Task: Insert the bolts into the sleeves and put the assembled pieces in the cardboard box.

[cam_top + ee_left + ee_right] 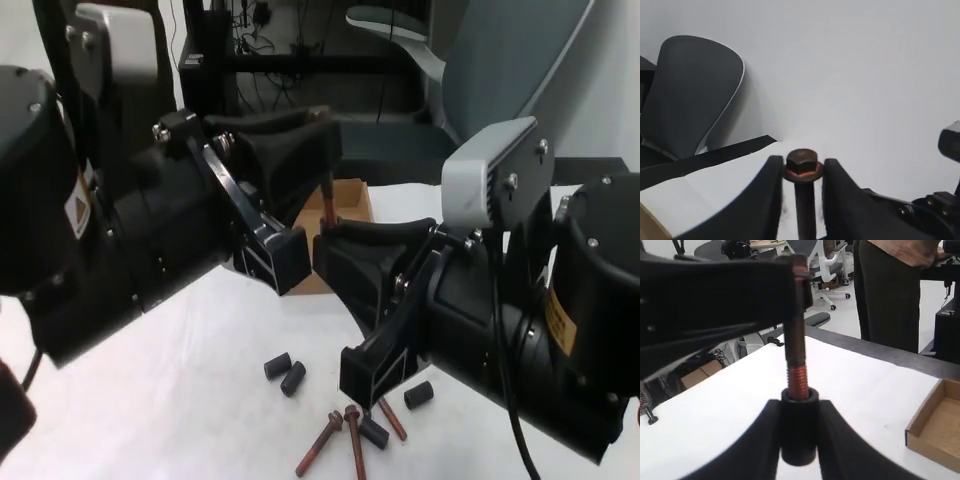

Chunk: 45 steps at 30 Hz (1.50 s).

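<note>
1 bolt [804, 200], clamped by the left gripper [801, 162], enters the sleeve [799, 432] clamped by the right gripper [799, 407]; next, press deeper, kept aligned.

Left arm [130, 240] and right arm [500, 330]: matte black casings, small screws. Right tool [799, 410]: black wedge fingers [760, 445]. Grey camera block [492, 178] on right wrist, yellow sticker [560, 325] behind it.
</note>
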### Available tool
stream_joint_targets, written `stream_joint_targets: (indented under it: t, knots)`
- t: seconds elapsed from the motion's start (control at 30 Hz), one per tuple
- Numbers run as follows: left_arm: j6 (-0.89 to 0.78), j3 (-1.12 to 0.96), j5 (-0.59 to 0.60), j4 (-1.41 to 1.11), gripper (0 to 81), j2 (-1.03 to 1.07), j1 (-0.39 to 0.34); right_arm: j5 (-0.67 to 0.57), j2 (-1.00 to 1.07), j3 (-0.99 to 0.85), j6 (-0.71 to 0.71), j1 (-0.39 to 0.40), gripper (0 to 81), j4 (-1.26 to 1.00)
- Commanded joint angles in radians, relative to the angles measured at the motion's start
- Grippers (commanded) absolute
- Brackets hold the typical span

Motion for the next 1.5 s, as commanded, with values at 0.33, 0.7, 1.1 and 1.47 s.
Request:
stream_joint_targets:
  t: [0.33,0.7,1.1,1.47]
  knots:
    - [0.012,0.001,0.113,0.117,51.2,0.003,-0.008,-0.038,-0.003,-0.010,0.013,-0.036,0.0,-0.056]
    - [-0.010,-0.034,0.173,0.197,59.9,0.000,0.178,0.045,0.010,-0.010,0.081,-0.180,0.0,0.044]
    - [0.381,-0.137,0.153,0.605,51.1,0.380,0.197,-0.167,0.349,-0.283,-0.033,-0.336,0.0,0.262]
    - [0.579,-0.266,-0.020,0.669,47.5,0.657,0.173,-0.202,0.788,-0.720,-0.055,-0.445,0.0,0.443]
